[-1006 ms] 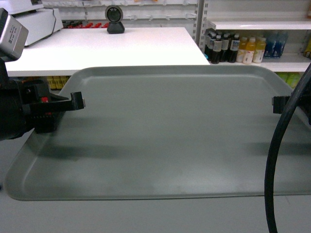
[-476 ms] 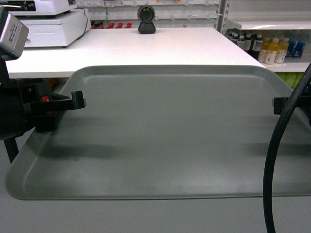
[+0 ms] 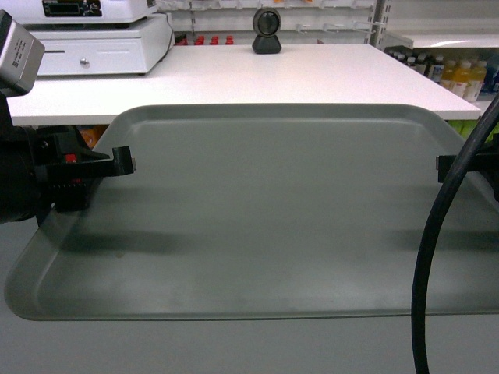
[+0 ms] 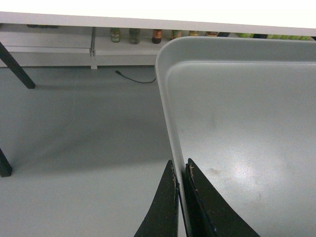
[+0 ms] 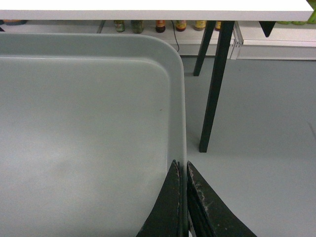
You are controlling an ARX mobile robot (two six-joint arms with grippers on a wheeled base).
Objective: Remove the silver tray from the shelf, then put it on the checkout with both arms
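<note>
At the far left of the head view the bulky black left arm with its red block and grey box reaches in, and its narrow black left gripper (image 3: 117, 162) sits at the left rim of the large matte grey-silver tray (image 3: 265, 210). The left wrist view shows the grasp: the two black fingers (image 4: 165, 200) are clamped on the tray's thin raised rim, one outside and one inside. That view also shows grey floor below the tray, so the tray hangs in the air, carried level.

Behind the tray the head view shows the wide white checkout tabletop (image 3: 312, 74), bearing a white cash register (image 3: 97, 35) at its left and a small black round scanner (image 3: 267, 31) further right. The tray's far edge lies just in front of this tabletop and slightly above its level.

The tray is rectangular with rounded corners, a shallow rim and a smooth bare bottom with faint smudges.

At the right, behind a thick black cable (image 3: 440, 234), the right gripper (image 3: 448, 167) meets the right rim; the right wrist view shows its fingers (image 5: 173, 197) pinching that rim, beside the table's black slanted legs (image 5: 215, 89).
</note>
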